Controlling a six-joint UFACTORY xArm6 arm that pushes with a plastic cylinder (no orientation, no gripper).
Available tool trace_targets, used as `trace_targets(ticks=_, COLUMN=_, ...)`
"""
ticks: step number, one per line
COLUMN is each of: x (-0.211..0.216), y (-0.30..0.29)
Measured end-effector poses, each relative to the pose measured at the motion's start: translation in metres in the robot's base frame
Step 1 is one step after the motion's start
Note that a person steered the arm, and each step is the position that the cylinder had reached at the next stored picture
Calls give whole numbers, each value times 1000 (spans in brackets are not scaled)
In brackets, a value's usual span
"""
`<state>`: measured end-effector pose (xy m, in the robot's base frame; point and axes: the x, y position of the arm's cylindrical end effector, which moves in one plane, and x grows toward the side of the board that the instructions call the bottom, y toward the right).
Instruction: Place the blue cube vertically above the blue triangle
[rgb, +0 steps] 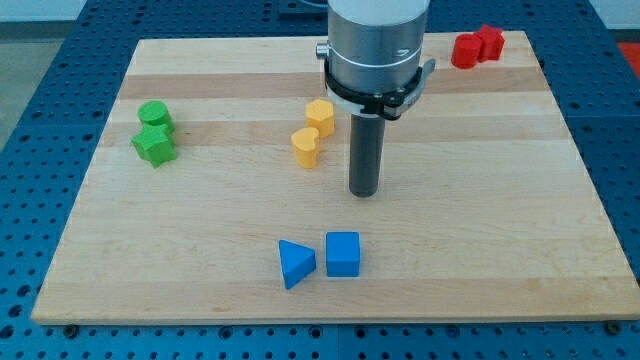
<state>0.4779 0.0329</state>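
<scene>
- Dark and straight, the rod hangs from a silver cylindrical mount (377, 45) near the board's middle; my tip (364, 193) sits at the rod's lower end, over bare wood, touching no block and holding nothing. There are no jaws here, so there is no opening to report.
- No brand, label or writing can be read anywhere in the view.
- Nearest to my tip, just to its left and a little farther back, stand two yellow blocks: a yellow heart-shaped block (307, 147) and, behind it to the right, a yellow block (320, 115) whose exact shape I cannot make out. They are close together; whether they touch I cannot tell.
- The blue cube (343, 254) lies nearer than my tip and slightly to its left, well apart from it, with open wood between them.
- The blue triangle (296, 264) lies just beside the cube on its left, with a narrow gap between the two; they sit side by side at almost the same depth.
- Far to the left, two green blocks (155, 132) sit one against the other, the nearer one star-like.
- At the far right corner, two red blocks (476, 47) sit pressed together.
- All of it rests on a pale wooden board (500, 230), itself lying on a blue perforated table (40, 90).
</scene>
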Motion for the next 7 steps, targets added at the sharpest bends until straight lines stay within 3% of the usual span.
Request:
trace_targets(ticks=1, x=0, y=-6)
trace_targets(ticks=5, x=-21, y=-117)
trace_targets(ticks=7, x=-48, y=-122)
